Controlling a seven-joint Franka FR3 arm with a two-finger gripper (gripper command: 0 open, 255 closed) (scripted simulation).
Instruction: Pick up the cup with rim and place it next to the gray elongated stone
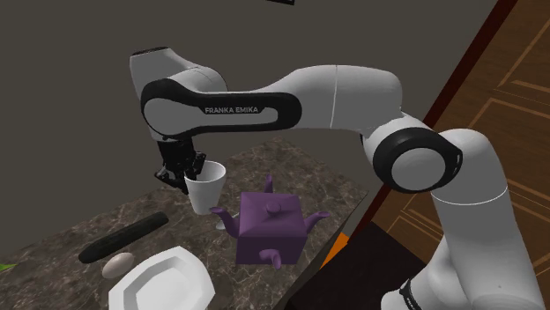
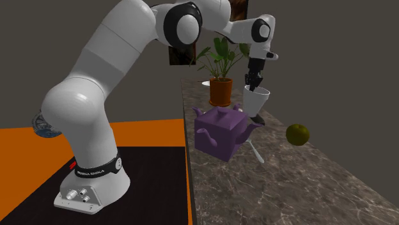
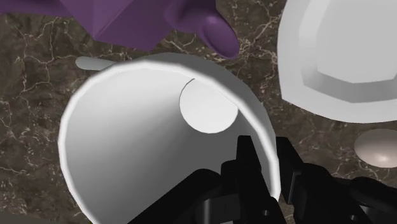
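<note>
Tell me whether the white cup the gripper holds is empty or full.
Empty. The wrist view looks into the cup; its inner wall and round bottom show bare white, nothing inside.

Cup (image 1: 206, 186) aloft beside knobbed block (image 1: 269, 225); stone (image 1: 118, 264) between plate (image 1: 167, 284) and rod (image 1: 123, 238), on counter (image 1: 291, 167).

Cup (image 1: 206, 187): plain white, inside and out. Gripper (image 1: 187, 173): all black. Arm (image 1: 335, 97): white, dark joints, black band with white lettering. Spiked cube-shaped object (image 1: 269, 225): purple. Plate (image 1: 163, 284): white, grey-shaded rim. Oval stone (image 1: 118, 264): pale grey-beige. Long rod-shaped object (image 1: 123, 238): near black. Countertop (image 1: 300, 163): dark brown marble, pale veins. Plant (image 2: 220, 54): green leaves. Pot (image 2: 221, 91): terracotta orange. Round fruit (image 2: 297, 134): olive green. Wooden panelling (image 1: 520, 88): brown.
</note>
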